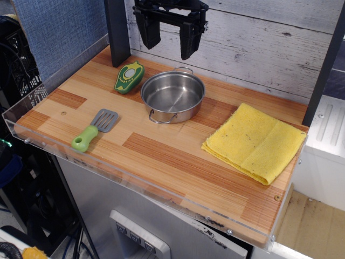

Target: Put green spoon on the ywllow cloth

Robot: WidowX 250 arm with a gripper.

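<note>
The green spoon [93, 130] lies flat on the wooden table near the front left, lime-green handle toward the front edge, grey slotted head toward the pot. The yellow cloth [254, 142] lies folded at the right side of the table, nothing on it. My gripper [170, 39] hangs high at the back, above and behind the pot, its two black fingers spread apart and empty. It is far from both the spoon and the cloth.
A steel pot [172, 96] with two handles stands in the middle back. A dark green and yellow avocado toy [129, 76] lies left of it. A clear plastic rim [32, 100] edges the table [161, 151]. A dark post [117, 32] stands at the back left.
</note>
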